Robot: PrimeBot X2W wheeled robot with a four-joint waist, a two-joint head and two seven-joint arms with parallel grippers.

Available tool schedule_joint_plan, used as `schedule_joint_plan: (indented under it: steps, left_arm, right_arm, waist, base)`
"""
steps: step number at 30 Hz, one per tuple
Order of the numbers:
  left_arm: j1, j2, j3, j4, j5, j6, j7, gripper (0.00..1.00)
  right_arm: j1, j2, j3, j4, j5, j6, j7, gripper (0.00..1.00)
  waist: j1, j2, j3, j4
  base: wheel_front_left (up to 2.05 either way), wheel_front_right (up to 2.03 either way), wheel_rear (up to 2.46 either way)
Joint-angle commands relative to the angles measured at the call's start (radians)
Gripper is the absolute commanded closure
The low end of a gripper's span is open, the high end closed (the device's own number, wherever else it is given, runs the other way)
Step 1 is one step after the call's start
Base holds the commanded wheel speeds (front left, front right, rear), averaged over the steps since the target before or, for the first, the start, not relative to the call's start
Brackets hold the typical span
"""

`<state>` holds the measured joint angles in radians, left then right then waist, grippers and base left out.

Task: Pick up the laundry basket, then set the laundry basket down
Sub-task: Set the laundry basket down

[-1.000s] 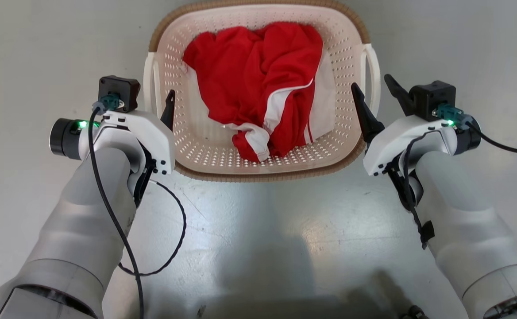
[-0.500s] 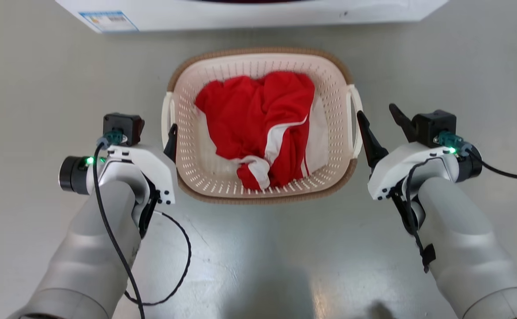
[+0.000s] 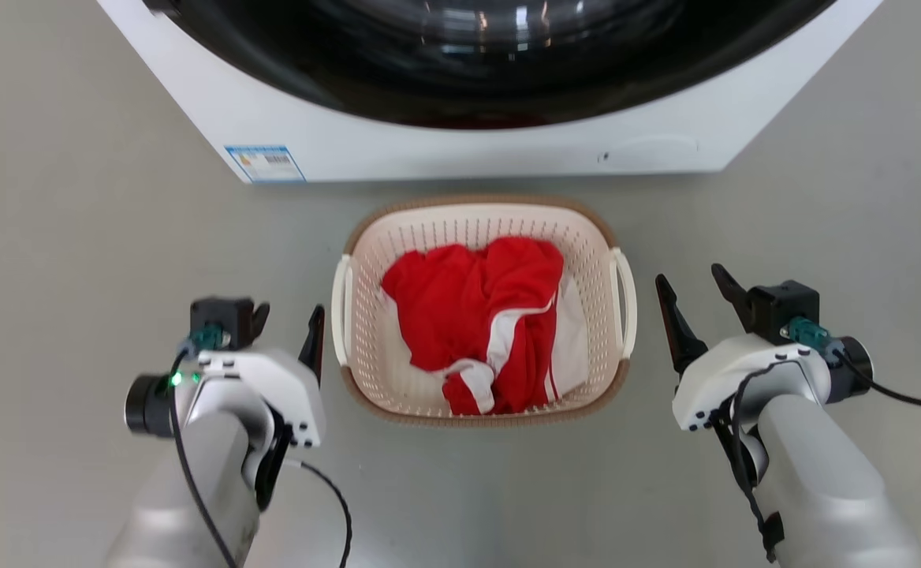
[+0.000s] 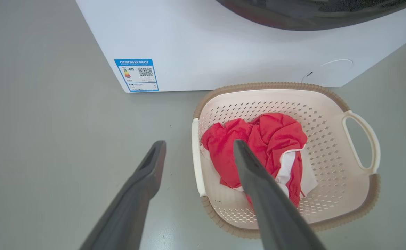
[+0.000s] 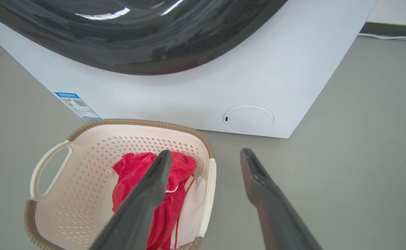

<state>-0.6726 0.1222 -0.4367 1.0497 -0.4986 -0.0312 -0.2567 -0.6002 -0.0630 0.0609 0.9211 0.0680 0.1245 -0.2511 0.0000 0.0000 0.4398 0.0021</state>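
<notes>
Left pincer (image 3: 288,317): released, fingers spread, nothing held; its inner finger is seen just beside the basket's left handle (image 3: 341,308), and no contact can be made out.
Right pincer (image 3: 689,278): likewise released and empty, held a little apart from the right handle (image 3: 626,304).
Laundry basket (image 3: 480,201): stood on the grey floor (image 3: 74,276), between the two pincers and close in front of the washing machine (image 3: 460,150); neither handle is gripped.
Contents: a crumpled red and white garment (image 3: 476,315) is heaped in the middle, well below the brown rim.
Stage: it cannot be settled from this moment alone whether a lift is yet to be made or the basket has been set down; either way it rests unheld.
Risk, uneven grip: if only one handle is caught, or one side is raised sooner, the basket is likely to be tipped and the garment shed.
Risk, slip: the handles are thin, smooth loops, so a shallow bite by long fingers could be lost under load.
Risk, snag: a fingertip brought inside the wall could be caught in the perforations or the cloth.
Risk, collision: the washer front is near the far rim, so a forward swing could knock the basket against it.
Risk, cable: the loose black cable (image 3: 334,497) under the left arm could be hooked during a move.
</notes>
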Motion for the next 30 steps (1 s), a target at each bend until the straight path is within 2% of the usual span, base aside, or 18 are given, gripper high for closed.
schedule_joint_plan:
  steps: [1,18,30]
  left_arm:
    - [0.031,0.03,0.035,-0.024,0.01,-0.004,-0.005,0.0]
    - [0.265,0.039,0.228,-0.211,0.068,-0.021,-0.005,0.0]
    - [0.39,0.026,0.348,-0.347,0.113,-0.032,-0.005,0.0]
  right_arm:
    - [0.034,0.013,0.011,-0.032,-0.014,0.006,-0.011,0.0]
    - [0.188,0.013,-0.056,-0.151,-0.083,0.006,-0.011,0.0]
    - [0.291,0.013,-0.077,-0.259,-0.113,0.006,-0.011,0.0]
  waist:
    - [0.0,0.0,-0.051,0.01]
    - [0.0,0.0,-0.282,0.034]
    - [0.0,0.0,-0.372,0.038]
  base:
    - [0.0,0.0,0.0]
    - [0.0,0.0,0.0]
    - [0.0,0.0,0.0]
